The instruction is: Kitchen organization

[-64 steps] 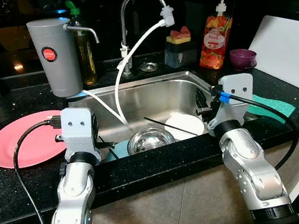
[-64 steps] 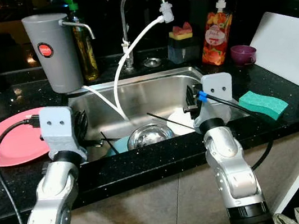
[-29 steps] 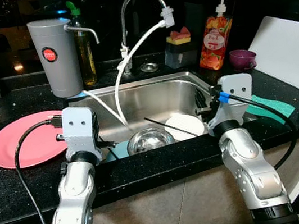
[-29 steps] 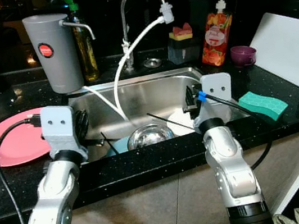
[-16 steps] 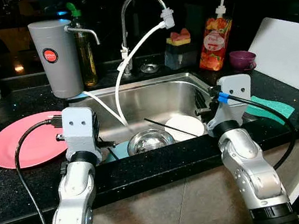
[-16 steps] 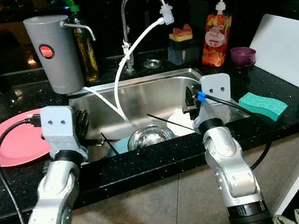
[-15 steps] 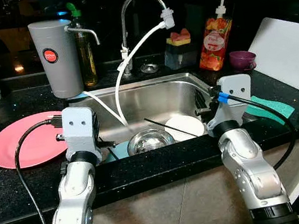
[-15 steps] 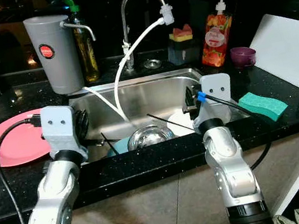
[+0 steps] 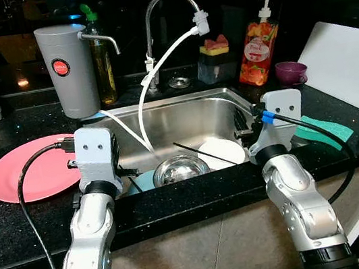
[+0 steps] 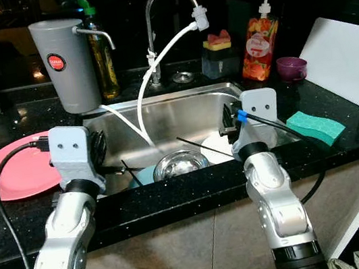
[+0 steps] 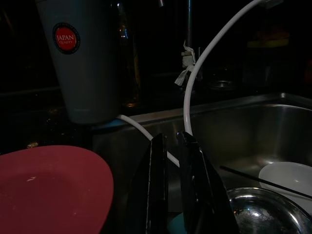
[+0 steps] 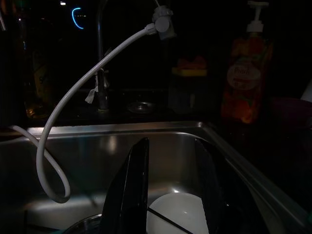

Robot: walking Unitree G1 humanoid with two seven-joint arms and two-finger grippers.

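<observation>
— What are we looking at, biggest first?

— We are standing at a black counter with a steel sink sunk into it. A white cutting board is leaning at the far right, and a pink plate is lying flat left of the sink.

— And inside the sink?

— A steel bowl is sitting near the front wall, a white dish just beside it with a black chopstick lying across the dish (a teal dish is peeking out at the left).

— Our hands?

— We are holding the left gripper over the sink's front left edge, fingers nearly together and gripping nothing. The right gripper is hanging over the sink's right side above the white dish, fingers spread apart, empty. A green sponge is lying just right of that arm.
</observation>
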